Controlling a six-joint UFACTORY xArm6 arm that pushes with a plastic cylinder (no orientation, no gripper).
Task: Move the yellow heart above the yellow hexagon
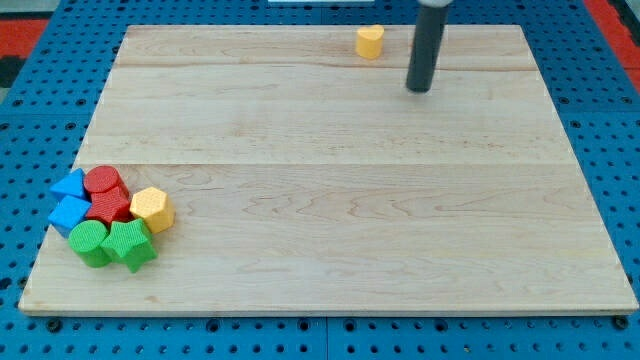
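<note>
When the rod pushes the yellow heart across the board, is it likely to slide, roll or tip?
The yellow heart looks squat and flat-bottomed, so it should probably slide rather than roll or tip. The wooden board looks smooth, so little drag is likely. My tip sits to its right; an off-centre push on its curved side may spin it.

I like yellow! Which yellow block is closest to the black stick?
The yellow heart block at the view's top, just left of my tip. The yellow hexagon block sits far off, bottom left.

- Pale wooden board, evenly lit, filling most of the view.
- Blue pegboard bench showing past every board edge.
- Red surface at both top corners.
</note>
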